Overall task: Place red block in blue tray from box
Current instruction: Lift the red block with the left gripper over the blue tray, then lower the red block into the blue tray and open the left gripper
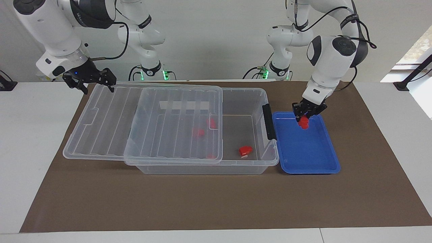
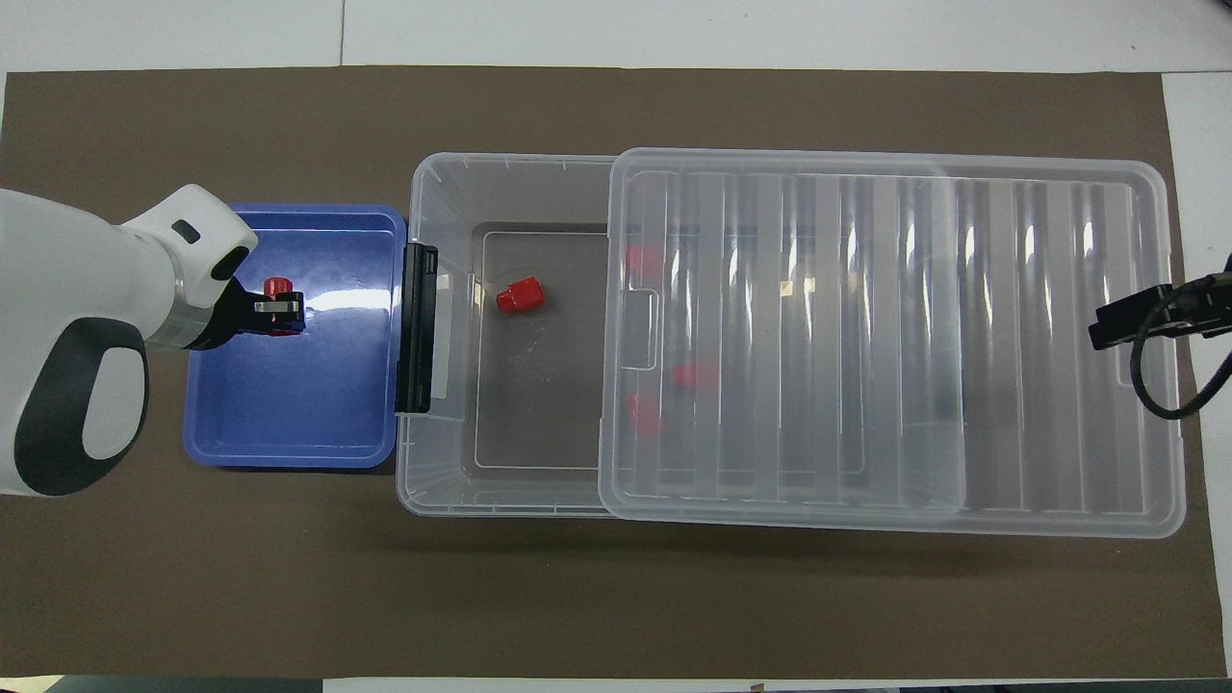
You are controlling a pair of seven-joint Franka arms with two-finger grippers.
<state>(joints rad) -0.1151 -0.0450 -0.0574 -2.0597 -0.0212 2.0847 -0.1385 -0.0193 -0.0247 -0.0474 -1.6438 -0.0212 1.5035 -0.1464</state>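
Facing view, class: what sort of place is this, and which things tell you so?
Probably a robotics lab: two white arms mounted at a table covered by a brown mat, with a clear box and blue tray set out for practice.

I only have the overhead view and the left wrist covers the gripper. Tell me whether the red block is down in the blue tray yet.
Observer: From the facing view, the left gripper is over the blue tray, at the end nearer the robots, shut on the red block.
Operator: Say whether it touches the tray floor.
Observer: The block hangs well above the rim; it does not touch the floor.
Operator: Report the right gripper.
Observer: The right gripper sits at the edge of the lid that is slid off the box toward the right arm's end. It is open and does not grip the lid.
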